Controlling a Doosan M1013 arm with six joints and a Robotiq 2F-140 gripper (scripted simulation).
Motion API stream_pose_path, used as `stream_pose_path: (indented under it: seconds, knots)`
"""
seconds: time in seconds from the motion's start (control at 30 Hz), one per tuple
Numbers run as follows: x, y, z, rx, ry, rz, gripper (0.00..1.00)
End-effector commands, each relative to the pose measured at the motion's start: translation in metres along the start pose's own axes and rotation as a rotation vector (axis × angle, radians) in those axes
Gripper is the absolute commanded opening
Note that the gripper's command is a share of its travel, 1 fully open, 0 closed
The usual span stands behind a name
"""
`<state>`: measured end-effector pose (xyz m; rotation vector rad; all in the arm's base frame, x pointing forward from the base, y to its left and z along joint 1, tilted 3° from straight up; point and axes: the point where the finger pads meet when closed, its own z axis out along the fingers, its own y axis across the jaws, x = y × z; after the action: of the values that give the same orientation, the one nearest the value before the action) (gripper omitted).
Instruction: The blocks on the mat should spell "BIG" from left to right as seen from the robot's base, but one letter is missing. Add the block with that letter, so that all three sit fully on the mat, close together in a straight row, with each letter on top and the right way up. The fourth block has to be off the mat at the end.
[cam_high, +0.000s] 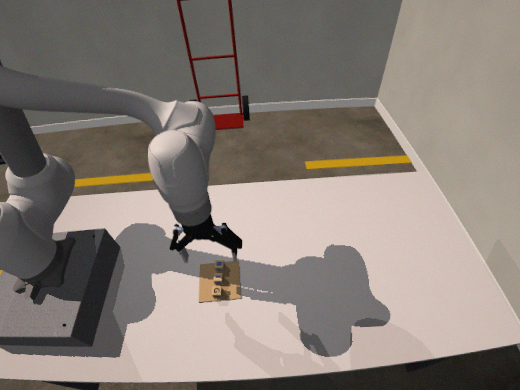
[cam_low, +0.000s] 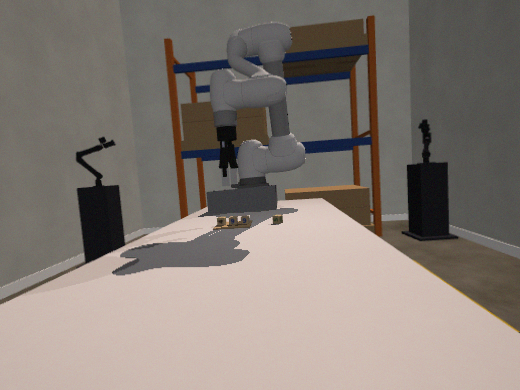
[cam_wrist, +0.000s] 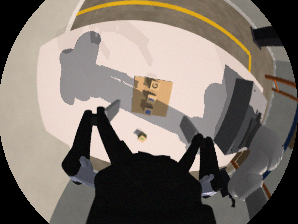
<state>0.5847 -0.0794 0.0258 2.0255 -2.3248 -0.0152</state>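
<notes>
A tan mat (cam_high: 223, 285) lies on the white table with three small blocks in a close row on it. In the top view the far block (cam_high: 218, 264) and the middle block (cam_high: 218, 276) show bluish tops I cannot read, and the near block (cam_high: 216, 290) shows a G. The row also shows in the exterior view (cam_low: 232, 220) and in the wrist view (cam_wrist: 152, 94). A fourth block (cam_low: 277, 219) sits on the table off the mat, also visible in the wrist view (cam_wrist: 140, 135). My gripper (cam_high: 207, 252) hangs open and empty above the mat's far end, clear of the blocks.
The robot's dark base plinth (cam_high: 55, 290) stands on the table left of the mat. A red hand truck (cam_high: 215, 65) stands on the floor behind the table. An orange and blue rack (cam_low: 280, 100) with boxes stands behind the base.
</notes>
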Motion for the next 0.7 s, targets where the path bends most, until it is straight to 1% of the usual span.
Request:
stream_pose_path:
  seconds: [0.0,0.27,0.67]
  knots:
    - [0.0,0.0,-0.018,0.0,0.0,0.0,1.0]
    - [0.0,0.0,-0.03,0.0,0.0,0.0,1.0]
    - [0.0,0.0,-0.03,0.0,0.0,0.0,1.0]
